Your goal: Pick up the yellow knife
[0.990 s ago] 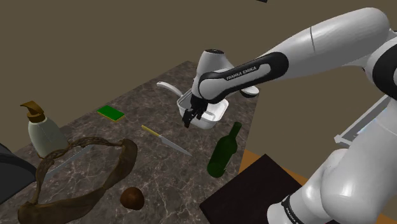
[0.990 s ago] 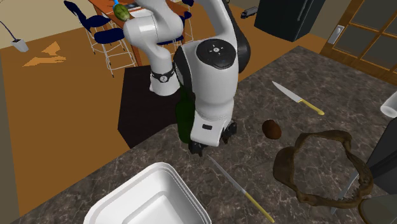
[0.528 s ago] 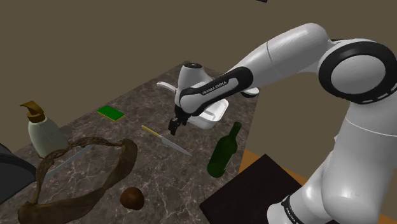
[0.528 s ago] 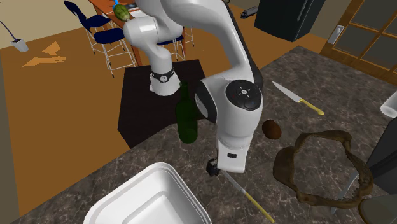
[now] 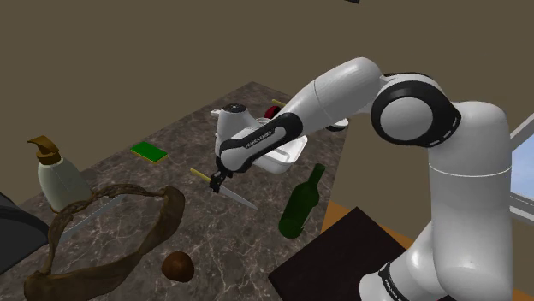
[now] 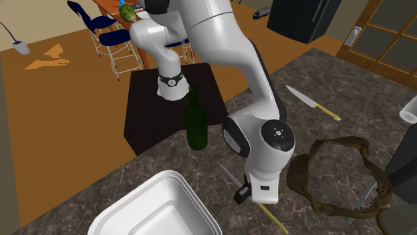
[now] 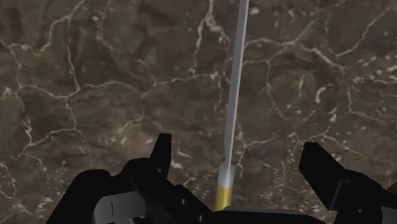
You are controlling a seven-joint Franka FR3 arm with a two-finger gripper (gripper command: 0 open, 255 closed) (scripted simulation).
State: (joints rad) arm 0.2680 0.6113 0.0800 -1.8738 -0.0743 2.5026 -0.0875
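fingers [image 7: 160, 156] of the black gripper [image 7: 236, 164] stand wide apart in the wrist view, one on each side of the knife [image 7: 234, 95], and neither touches it. its grey blade runs straight away from the hand across the dark veined counter [image 7: 95, 76], and its yellow handle starts close under the palm. in the shoulder view the gripper hangs low over the handle end of the knife, which lies flat on the counter between a green card [image 5: 150, 152] and a green bottle [image 5: 301, 205] standing upright near the counter's edge. a white tray [image 5: 289, 154] sits just behind the forearm. a brown looped strap [image 5: 111, 231] and a pump bottle [image 5: 58, 175] lie well off toward that view's left. in the second exterior view another yellow-handled blade [image 6: 313, 100] rests well apart, past the arm.
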